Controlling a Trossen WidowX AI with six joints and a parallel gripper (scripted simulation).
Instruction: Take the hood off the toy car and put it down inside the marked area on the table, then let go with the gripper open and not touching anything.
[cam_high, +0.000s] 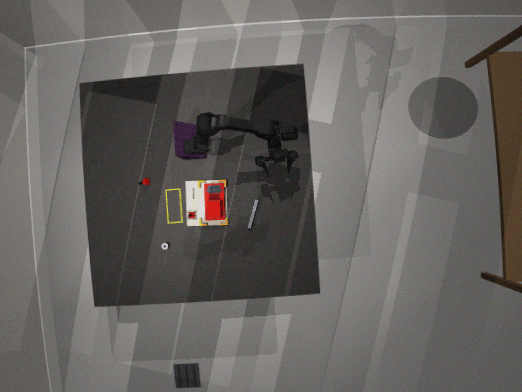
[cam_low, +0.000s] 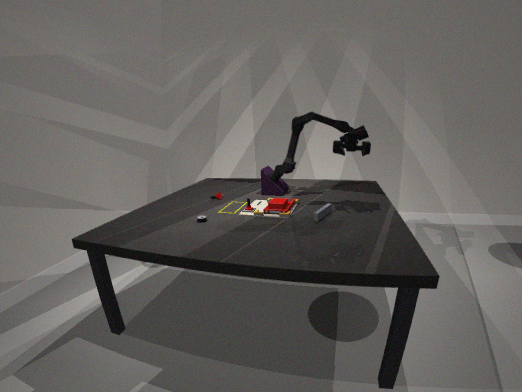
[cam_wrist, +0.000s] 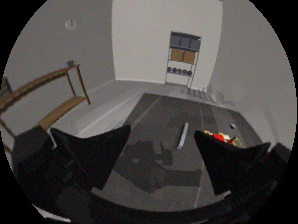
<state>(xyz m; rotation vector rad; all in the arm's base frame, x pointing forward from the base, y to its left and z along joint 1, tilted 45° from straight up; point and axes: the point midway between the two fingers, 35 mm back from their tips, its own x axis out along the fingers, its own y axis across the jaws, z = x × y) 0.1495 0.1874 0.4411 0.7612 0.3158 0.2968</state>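
Note:
The toy car (cam_high: 223, 188) (cam_low: 279, 204) (cam_wrist: 216, 135) is a red block with a grey patch at one end, on a white board (cam_high: 195, 202) (cam_low: 258, 205) with yellow corner marks. I cannot tell the hood's edges apart from the rest of the red body. The marked area, a thin yellow outline (cam_high: 167, 206) (cam_low: 225, 207), is on the table just left of the board, with nothing inside it. My gripper (cam_high: 278, 173) (cam_low: 352, 150) (cam_wrist: 163, 131) is open and empty, high above the table, right of the car and towards the arm's side.
A grey bar (cam_high: 253, 215) (cam_low: 323, 212) (cam_wrist: 183, 136) lies right of the car. A small red piece (cam_high: 145, 181) (cam_low: 218, 196) and a small white wheel-like ring (cam_high: 162, 246) (cam_low: 201, 218) lie left. A red piece with a black stick (cam_low: 249, 207) stands on the board. The arm's base is purple (cam_high: 182, 132) (cam_low: 272, 186).

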